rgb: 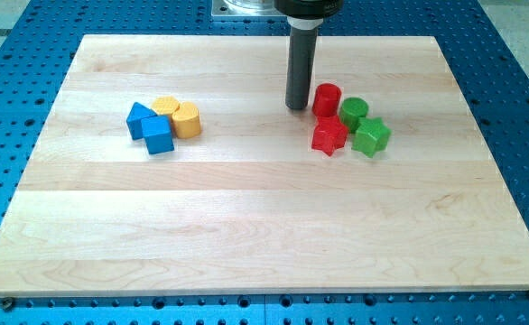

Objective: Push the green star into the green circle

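Camera view: tool tip [297,106] left of red cylinder [327,98]; green star [371,137] right and nearer, touching green circle [354,110]. Holds nothing.

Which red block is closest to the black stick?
The red cylinder, just right of my tip. The red star sits lower in the view, farther away.

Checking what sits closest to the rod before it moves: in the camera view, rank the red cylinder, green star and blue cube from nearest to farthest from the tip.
From my tip:
1. red cylinder, just to the view's right
2. green star, farther right and lower
3. blue cube, far on the view's left
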`<action>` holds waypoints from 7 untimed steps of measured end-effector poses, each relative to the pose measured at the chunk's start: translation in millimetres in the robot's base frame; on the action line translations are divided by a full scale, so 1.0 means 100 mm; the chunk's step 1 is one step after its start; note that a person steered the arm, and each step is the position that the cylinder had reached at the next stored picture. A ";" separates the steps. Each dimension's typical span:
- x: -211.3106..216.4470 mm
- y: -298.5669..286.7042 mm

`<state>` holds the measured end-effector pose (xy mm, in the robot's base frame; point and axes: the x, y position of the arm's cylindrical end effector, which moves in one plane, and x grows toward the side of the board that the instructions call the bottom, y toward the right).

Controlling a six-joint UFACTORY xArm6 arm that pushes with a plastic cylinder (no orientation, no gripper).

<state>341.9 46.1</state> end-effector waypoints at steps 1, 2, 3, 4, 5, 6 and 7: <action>-0.21 0.05; -0.10 0.34; 0.20 0.39; -0.26 0.66; -0.10 1.33; 0.60 1.33; 0.90 1.31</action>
<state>432.3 176.7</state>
